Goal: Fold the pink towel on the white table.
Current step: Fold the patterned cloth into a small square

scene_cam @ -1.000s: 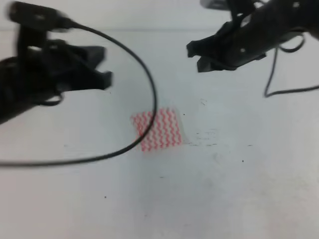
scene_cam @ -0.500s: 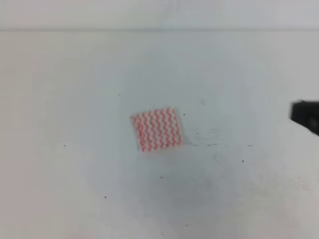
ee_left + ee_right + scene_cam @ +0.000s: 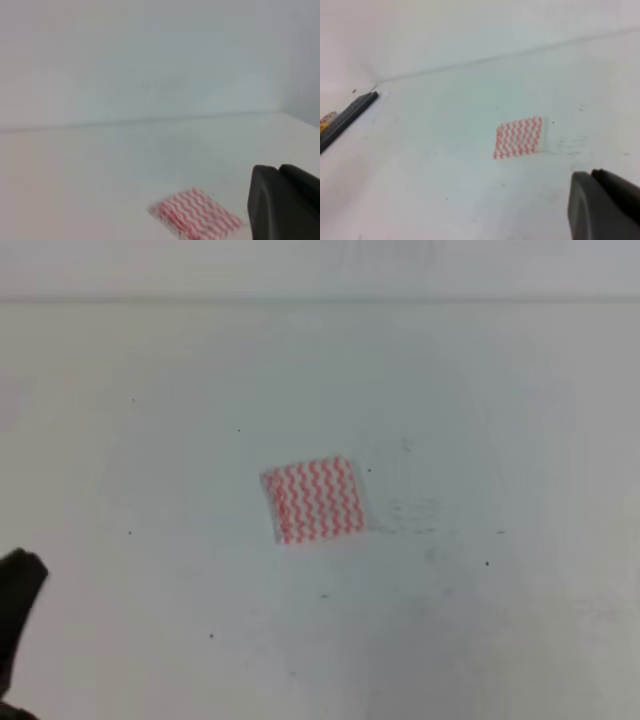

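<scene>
The exterior high view shows one pink towel lying flat mid-worktop, small and square, likely folded by now. Next, the arms should keep clear of it. One left claw and one right claw show; their grip cannot be told

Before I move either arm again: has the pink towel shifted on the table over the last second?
No. In the exterior high view the pink towel lies just left of the same faint scuff marks on the white table, at the same tilt.
</scene>
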